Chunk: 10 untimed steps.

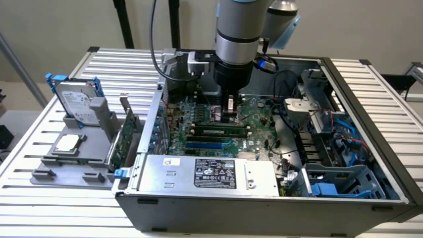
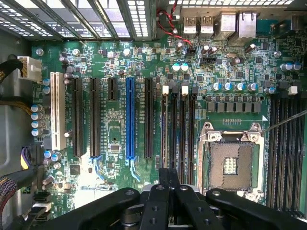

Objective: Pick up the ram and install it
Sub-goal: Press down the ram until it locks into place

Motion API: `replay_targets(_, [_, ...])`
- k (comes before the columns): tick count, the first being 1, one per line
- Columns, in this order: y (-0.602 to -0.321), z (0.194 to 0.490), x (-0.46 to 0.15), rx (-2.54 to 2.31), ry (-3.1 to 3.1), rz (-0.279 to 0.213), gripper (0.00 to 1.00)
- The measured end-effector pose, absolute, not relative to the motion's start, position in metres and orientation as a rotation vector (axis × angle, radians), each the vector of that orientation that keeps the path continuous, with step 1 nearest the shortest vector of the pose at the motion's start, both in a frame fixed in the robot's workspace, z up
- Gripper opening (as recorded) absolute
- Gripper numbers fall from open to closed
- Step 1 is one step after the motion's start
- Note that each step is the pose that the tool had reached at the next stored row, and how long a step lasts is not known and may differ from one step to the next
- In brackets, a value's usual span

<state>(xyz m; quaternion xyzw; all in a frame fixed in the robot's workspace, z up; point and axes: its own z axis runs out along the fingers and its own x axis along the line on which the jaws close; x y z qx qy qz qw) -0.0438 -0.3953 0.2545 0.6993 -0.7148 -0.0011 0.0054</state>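
The gripper [image 1: 229, 115], closed down narrow over the motherboard [image 1: 258, 111], holds nothing between its fingers; the ram lies in a slot beneath.

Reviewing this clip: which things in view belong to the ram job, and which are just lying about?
Belongs to the job:
- ram, lying along a motherboard slot
- motherboard
- gripper, shut, low over the board

Just lying about:
- hard drive, expansion card and grey holder, beside the case
- power supply
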Motion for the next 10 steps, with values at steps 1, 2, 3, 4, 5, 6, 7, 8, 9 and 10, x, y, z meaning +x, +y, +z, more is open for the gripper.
replay_targets(1, [-0.395,0.253,-0.044,2.190,-2.238,-0.003,0.11])
replay_targets(2, [-0.395,0.251,-0.044,2.190,-2.238,-0.003,0.11])
replay_targets(3, [-0.395,0.249,-0.045,2.190,-2.238,-0.003,0.11])
replay_targets(4, [-0.395,0.247,-0.044,2.190,-2.238,-0.003,0.11])
replay_targets(5, [-0.395,0.245,-0.045,2.190,-2.238,-0.003,0.11])
replay_targets(6, [-0.395,0.243,-0.045,2.190,-2.238,-0.003,0.11])
replay_targets(7, [-0.395,0.242,-0.045,2.190,-2.238,-0.003,0.11])
replay_targets(8, [-0.395,0.240,-0.045,2.190,-2.238,-0.003,0.11])
replay_targets(9, [-0.395,0.238,-0.045,2.190,-2.238,-0.003,0.11])
replay_targets(10, [-0.395,0.236,-0.045,2.190,-2.238,-0.003,0.11])
